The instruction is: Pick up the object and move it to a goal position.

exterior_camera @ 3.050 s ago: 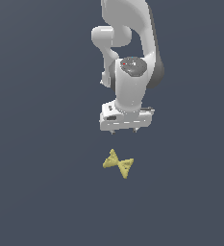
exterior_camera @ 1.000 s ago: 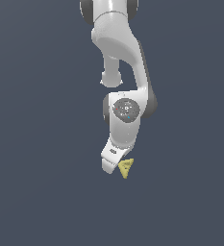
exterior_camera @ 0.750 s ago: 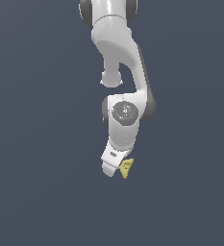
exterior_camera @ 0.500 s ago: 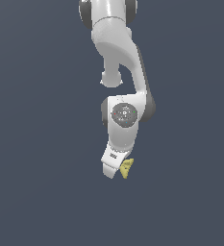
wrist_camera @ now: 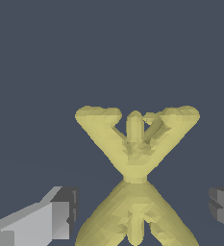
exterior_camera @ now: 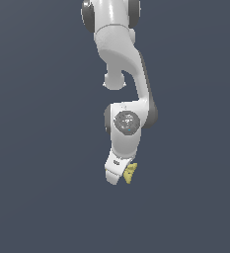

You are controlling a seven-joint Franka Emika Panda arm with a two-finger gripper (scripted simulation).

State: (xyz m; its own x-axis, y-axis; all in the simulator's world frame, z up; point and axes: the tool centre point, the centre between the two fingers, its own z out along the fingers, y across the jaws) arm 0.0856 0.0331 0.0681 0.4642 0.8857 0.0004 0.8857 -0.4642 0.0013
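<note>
The object point(exterior_camera: 131, 173) is a small yellow bow-tie shape lying on the dark grey floor. In the exterior view only one lobe shows, beside the white hand. My gripper point(exterior_camera: 117, 177) is down at the object. In the wrist view the object point(wrist_camera: 135, 158) fills the middle, and my gripper point(wrist_camera: 143, 209) straddles its nearer lobe. One finger point(wrist_camera: 60, 217) and the other finger point(wrist_camera: 222, 205) stand on either side, with a gap to the yellow surface on each side. The jaws are open and hold nothing.
The dark grey floor point(exterior_camera: 42, 197) runs flat all around. The white arm point(exterior_camera: 121, 59) rises above the hand. No other objects or goal marker are in view.
Since 3 s ago my hand has turned and come down from above the object to its level. Over the last second it has sunk a little lower, still hiding part of the object.
</note>
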